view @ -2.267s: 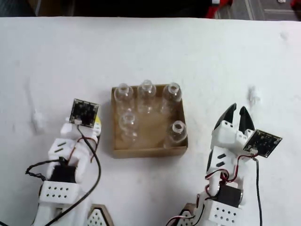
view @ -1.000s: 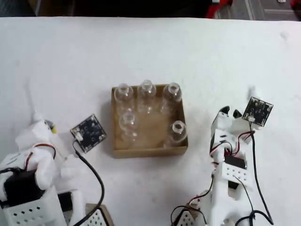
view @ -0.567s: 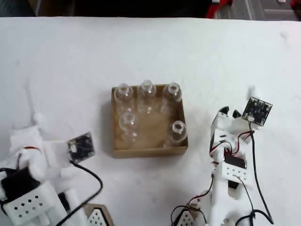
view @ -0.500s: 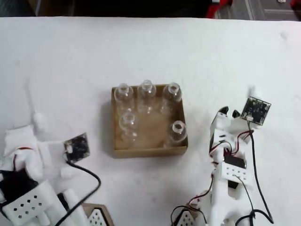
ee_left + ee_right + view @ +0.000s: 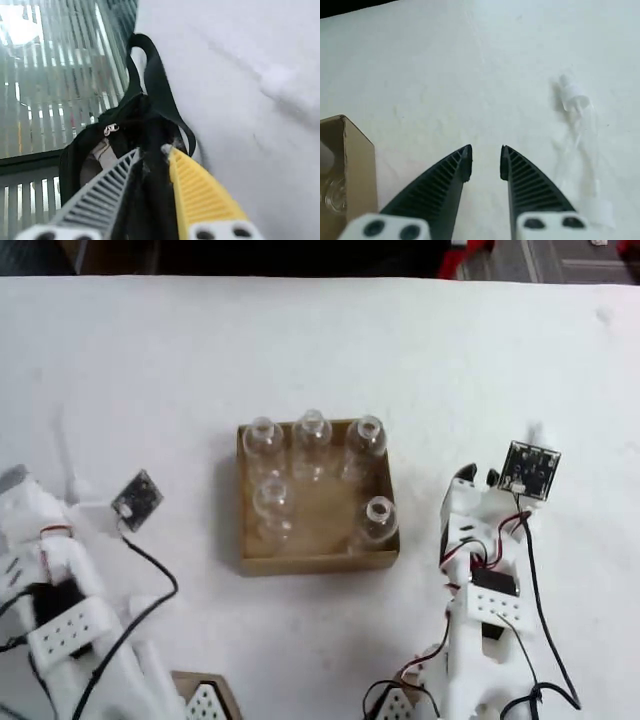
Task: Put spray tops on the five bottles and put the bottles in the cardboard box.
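The cardboard box [image 5: 318, 562] sits mid-table and holds five clear bottles [image 5: 313, 430] with bare necks. One white spray top [image 5: 538, 437] lies right of the box and another spray top [image 5: 76, 488] lies left of it. My right gripper [image 5: 478, 476] hovers between the box and the right spray top, slightly open and empty. In the right wrist view this gripper [image 5: 485, 150] points at bare table, with the spray top [image 5: 570, 95] and box corner [image 5: 350, 150] off to either side. My left gripper [image 5: 152, 150] points past the table's left edge, its fingers narrowly apart on nothing.
The left arm [image 5: 50, 560] stands at the table's far left edge. A black bag [image 5: 145, 115] lies on the floor beyond that edge, in front of a slatted grating. The white tabletop [image 5: 320, 340] is open behind the box.
The left arm has swung away from the box to the table's left edge. The right arm has drawn back and risen a little; its fingers look closer together.
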Motion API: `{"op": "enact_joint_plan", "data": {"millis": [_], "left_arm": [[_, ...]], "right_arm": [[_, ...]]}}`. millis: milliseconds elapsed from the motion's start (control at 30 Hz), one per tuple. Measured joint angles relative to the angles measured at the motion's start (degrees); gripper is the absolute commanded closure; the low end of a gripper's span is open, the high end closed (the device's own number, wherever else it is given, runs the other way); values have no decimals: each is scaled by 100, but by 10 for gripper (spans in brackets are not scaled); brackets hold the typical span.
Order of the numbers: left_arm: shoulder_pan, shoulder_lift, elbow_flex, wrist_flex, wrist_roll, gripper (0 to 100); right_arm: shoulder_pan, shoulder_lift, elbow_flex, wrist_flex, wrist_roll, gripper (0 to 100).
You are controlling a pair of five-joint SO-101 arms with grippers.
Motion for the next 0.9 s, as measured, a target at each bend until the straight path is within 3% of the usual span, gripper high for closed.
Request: {"op": "enact_joint_plan", "data": {"millis": [100, 167, 233, 367, 500, 567, 633, 767, 900], "left_arm": [[325, 484, 440, -1257, 440, 902], [343, 809, 316, -1266, 466, 902], [211, 1204, -149, -730, 651, 902], [-44, 2092, -2101, 1793, 800, 902], [9, 3147, -4457, 4914, 53, 902], [132, 3648, -5310, 5916, -220, 902], [229, 4158, -5749, 6031, -316, 902], [290, 5055, -5978, 5503, -501, 902], [308, 5547, -6013, 5521, -1556, 900]], "right_arm": [[0, 0, 0, 0, 0, 918], [0, 0, 0, 0, 0, 918], [0, 0, 0, 0, 0, 918], [0, 0, 0, 0, 0, 918], [0, 0, 0, 0, 0, 918], [0, 0, 0, 0, 0, 918], [0, 0, 0, 0, 0, 918], [0, 0, 0, 0, 18, 918], [0, 0, 0, 0, 26, 918]]}}
